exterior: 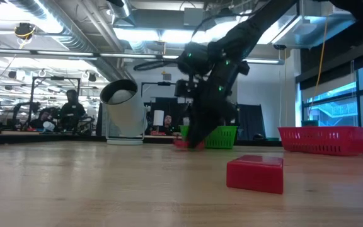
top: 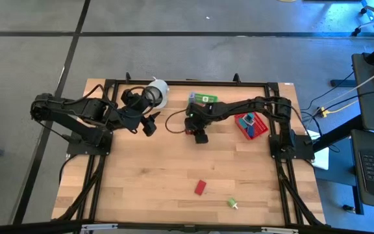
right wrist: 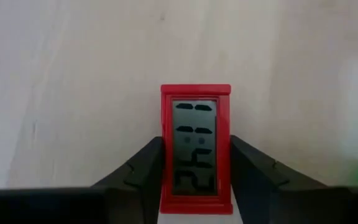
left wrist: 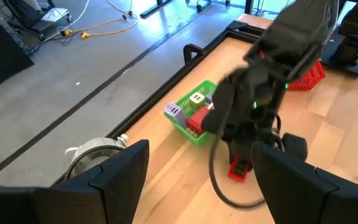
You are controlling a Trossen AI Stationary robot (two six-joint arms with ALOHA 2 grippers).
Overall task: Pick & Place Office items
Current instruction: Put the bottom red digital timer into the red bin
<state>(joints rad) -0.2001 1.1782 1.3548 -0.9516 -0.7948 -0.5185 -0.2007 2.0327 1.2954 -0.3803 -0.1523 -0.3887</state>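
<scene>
Near edge of the counter (top: 141, 188), loose stock, not yet sorted:
- One red block (top: 200, 187), lying flat and alone, well apart from both arms; it is the closest item in the low view.
- One small green piece (top: 232, 203) with a white end, just beside the red block, nearer the counter's front edge.

Mid counter, item in hand:
- One red-framed clock (right wrist: 195, 149) with a grey digit display, resting on the wood. The right gripper (top: 199, 135) is down over it, one dark finger against each long side of the frame. The item is not lifted; judged to be the grasp step of a pick, destination not yet shown.
- Left gripper (top: 150, 125), fingers spread wide, holding nothing, waiting beside the white roll (top: 157, 93).

Far side, received stock:
- Green basket (top: 201, 100): holds several pieces, among them a red block, a white-and-green packet and a lavender one, as the left wrist view shows.
- Red basket (top: 252, 125): holds at least a teal and a blue piece; exact count cannot be told.

Status, as judged: most items are binned; one is being gripped and two remain loose.
</scene>
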